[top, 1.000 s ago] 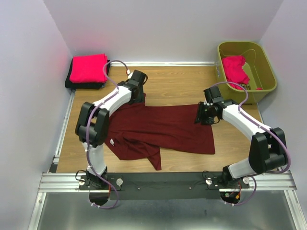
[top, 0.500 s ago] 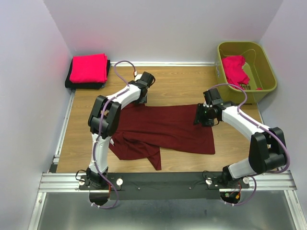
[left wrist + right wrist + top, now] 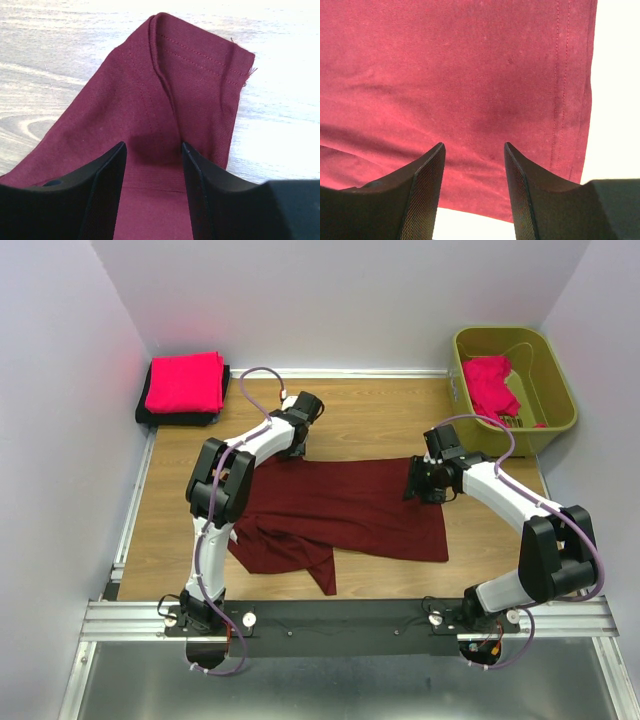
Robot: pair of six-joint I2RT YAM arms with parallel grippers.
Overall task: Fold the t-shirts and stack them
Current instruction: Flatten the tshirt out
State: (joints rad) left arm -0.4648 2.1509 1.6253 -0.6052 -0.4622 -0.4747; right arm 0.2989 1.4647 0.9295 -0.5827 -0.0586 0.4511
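Broadly, we see a light wooden table [image 3: 370,420] with one dark maroon cloth t-shirt [image 3: 340,505] spread across its middle, flat on the right and rumpled into folds at its near left. At the far right corner stands an olive-green plastic bin [image 3: 548,375] with a bright pinkish-red shirt [image 3: 488,380] bunched inside it. At the far left corner a folded pinkish-red shirt [image 3: 185,382] lies on a folded black one [image 3: 175,418], which shows only as a dark edge beneath. The left gripper [image 3: 152,150] is down at the maroon shirt's far left corner, fingers apart, with a stitched hem and a raised crease running between them. The right gripper [image 3: 472,150] sits over the shirt's far right edge (its hem stitching shows just to the right), fingers likewise spread and clasping nothing.
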